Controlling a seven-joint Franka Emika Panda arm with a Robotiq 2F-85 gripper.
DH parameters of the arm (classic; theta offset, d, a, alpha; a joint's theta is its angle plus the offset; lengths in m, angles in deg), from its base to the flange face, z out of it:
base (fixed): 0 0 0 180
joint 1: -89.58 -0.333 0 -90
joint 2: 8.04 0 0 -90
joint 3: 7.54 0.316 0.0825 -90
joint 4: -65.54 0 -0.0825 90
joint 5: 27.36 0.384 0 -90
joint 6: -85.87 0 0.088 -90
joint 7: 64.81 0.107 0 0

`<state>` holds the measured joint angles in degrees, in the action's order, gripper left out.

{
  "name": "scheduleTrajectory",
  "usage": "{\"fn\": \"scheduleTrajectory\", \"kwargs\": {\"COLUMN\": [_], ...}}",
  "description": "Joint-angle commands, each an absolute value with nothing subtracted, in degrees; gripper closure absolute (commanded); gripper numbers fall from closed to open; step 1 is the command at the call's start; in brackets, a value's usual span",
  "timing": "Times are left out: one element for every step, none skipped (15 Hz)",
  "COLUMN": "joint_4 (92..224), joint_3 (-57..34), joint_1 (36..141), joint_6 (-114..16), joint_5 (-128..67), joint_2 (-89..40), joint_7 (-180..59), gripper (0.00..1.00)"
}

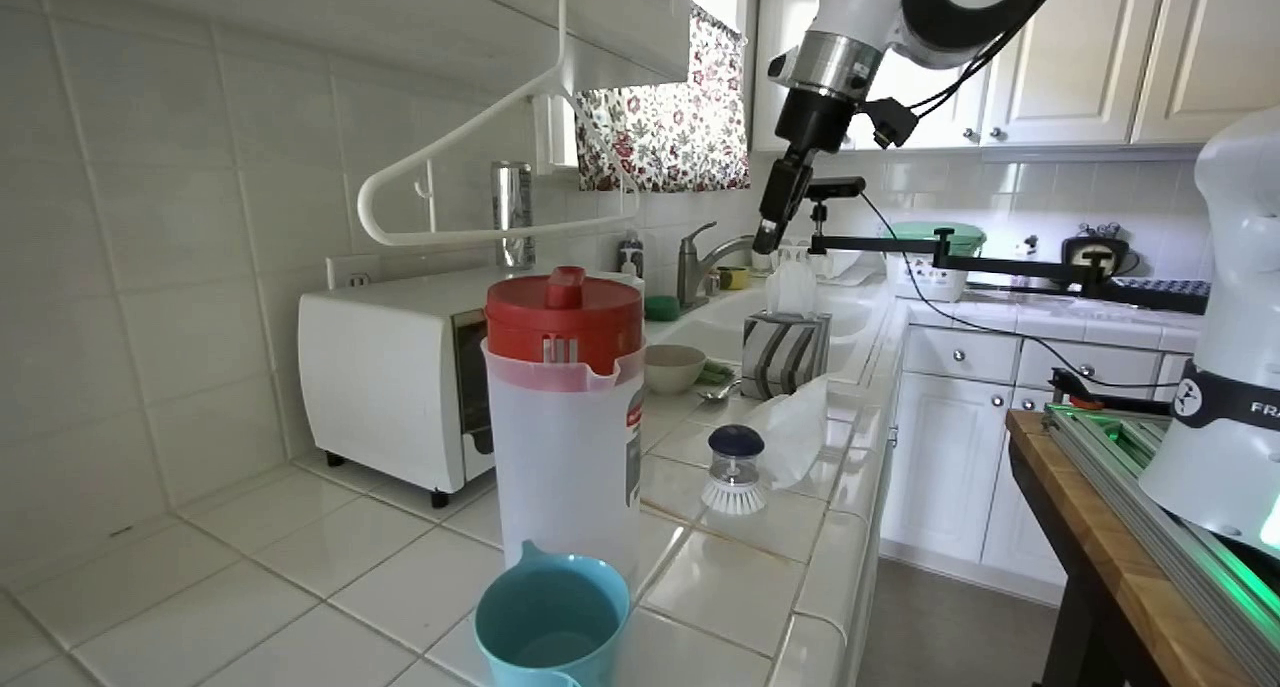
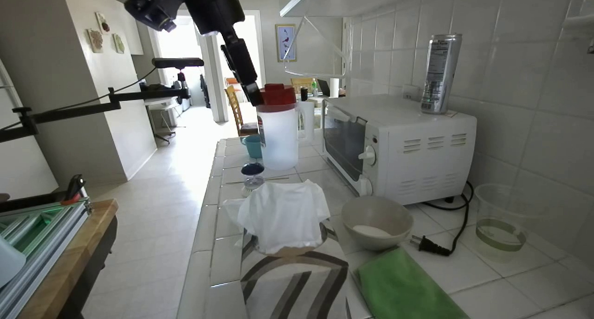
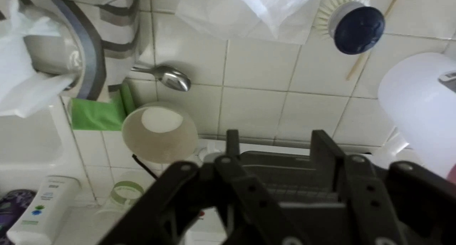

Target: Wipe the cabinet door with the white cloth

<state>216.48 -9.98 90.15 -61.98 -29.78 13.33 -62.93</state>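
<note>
Pincer (image 3: 276, 139): spread, empty
White cloth (image 3: 245, 22): pincer's 12 o'clock, wrist view, ungrabbed
Cabinet doors (image 1: 1065, 62): wiping's all left, I reckon

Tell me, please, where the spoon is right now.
In the wrist view, the spoon lies left of centre, just right of the striped tissue box and near the beige bowl.

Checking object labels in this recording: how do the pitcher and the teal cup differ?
The pitcher stands taller than the teal cup. The pitcher is whitish and translucent; the teal cup looks opaque. The pitcher wears a red lid, while the teal cup is open on top. Both stand upright on the tiled counter.
</note>
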Motion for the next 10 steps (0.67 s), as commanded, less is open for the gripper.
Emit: {"fn": "scheduleTrajectory", "kwargs": {"joint_4": [214.14,213.49,213.12,212.86,212.61,212.54,212.51,212.48,212.48,212.50], "joint_3": [-11.50,-11.69,-11.20,-10.76,-10.49,-10.05,-9.94,-9.91,-10.00,-9.92], "joint_1": [86.75,86.26,86.59,87.03,87.34,87.83,87.96,87.97,87.77,87.78], "joint_6": [-54.74,-52.70,-50.65,-48.81,-46.98,-45.57,-44.35,-43.30,-42.43,-42.02], "joint_5": [-22.42,-21.08,-21.22,-21.66,-22.23,-23.13,-23.35,-23.32,-22.98,-23.04], "joint_2": [15.83,16.22,16.56,16.78,16.90,16.82,16.80,16.71,16.60,16.54], "joint_7": [-67.37,-67.90,-67.39,-66.95,-66.72,-66.06,-65.97,-66.03,-66.35,-66.32], "gripper": [0.15,0.06,0.01,0.00,0.00,0.00,0.00,0.00,0.00,0.00]}}
